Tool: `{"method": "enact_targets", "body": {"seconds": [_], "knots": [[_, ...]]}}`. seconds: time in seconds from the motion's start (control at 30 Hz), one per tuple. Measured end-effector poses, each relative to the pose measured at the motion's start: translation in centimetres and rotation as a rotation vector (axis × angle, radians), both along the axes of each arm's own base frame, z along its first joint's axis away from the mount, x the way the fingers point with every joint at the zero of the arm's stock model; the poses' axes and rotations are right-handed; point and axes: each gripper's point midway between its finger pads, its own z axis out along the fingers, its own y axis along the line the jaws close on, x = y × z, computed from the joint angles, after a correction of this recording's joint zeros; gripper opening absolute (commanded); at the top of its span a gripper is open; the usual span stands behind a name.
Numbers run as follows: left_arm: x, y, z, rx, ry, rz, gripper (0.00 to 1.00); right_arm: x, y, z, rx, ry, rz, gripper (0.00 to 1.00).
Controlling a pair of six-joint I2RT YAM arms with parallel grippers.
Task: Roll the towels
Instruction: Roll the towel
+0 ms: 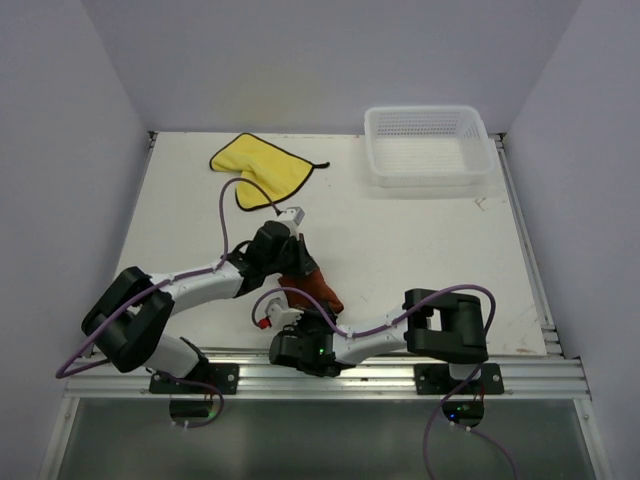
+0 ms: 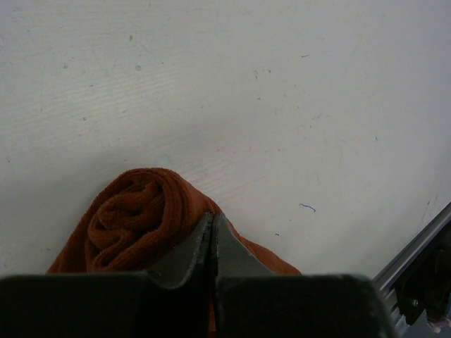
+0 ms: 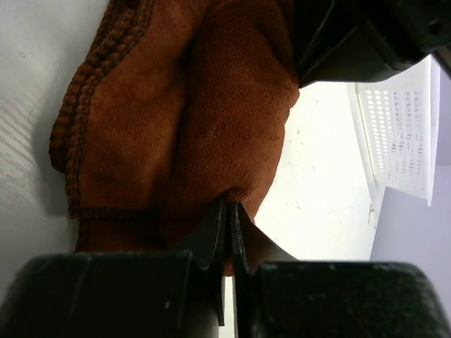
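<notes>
"Pale lilac walls point(image 1: 330, 60) on three sides. Is that the whole room?"

"As much of it as shows. A white table point(image 1: 420, 250) fills the space between them, with a metal rail point(image 1: 400, 375) along the near edge where the two arms are bolted. Up close the tabletop has fine specks and a few small dark marks."

"Where are the towels?"

"The yellow towel point(image 1: 262, 168) lies loosely folded near the far left corner, close to the left arm. A white mesh basket point(image 1: 430, 175) sits at the far right, by the back wall. The brown towel point(image 1: 322, 292) is near the front, about the middle, between the two wrists."

"Is it rolled?"

"One end shows a spiral coil, lying on the table."

"And the fingers?"

"The left fingers point(image 2: 209, 229) are pressed together. Their tips are at the edge of the roll, with cloth showing on either side. I can't tell whether any cloth is caught between them. The right fingers point(image 3: 220, 218) come in from the other side, also closed tight. The cloth puckers where their tips meet, so they pinch a fold of the brown towel."
</notes>
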Motion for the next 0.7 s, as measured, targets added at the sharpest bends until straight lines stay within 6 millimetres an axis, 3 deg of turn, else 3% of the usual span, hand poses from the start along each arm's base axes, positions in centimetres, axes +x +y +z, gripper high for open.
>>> {"method": "enact_targets", "body": {"seconds": [0.2,0.37,0.7], "knots": [[-0.3,0.4,-2.0,0.027,0.024,0.023,0.00,0.0,0.1,0.0,0.008,0.001,-0.002,0.02],[-0.1,0.5,-2.6,0.040,0.028,0.041,0.00,-0.1,0.1,0.5,0.053,0.010,-0.017,0.21],[-0.1,1.0,-3.2,0.062,0.013,0.065,0.00,0.5,-1.4,6.4,0.400,0.070,-0.096,0.41]]}}
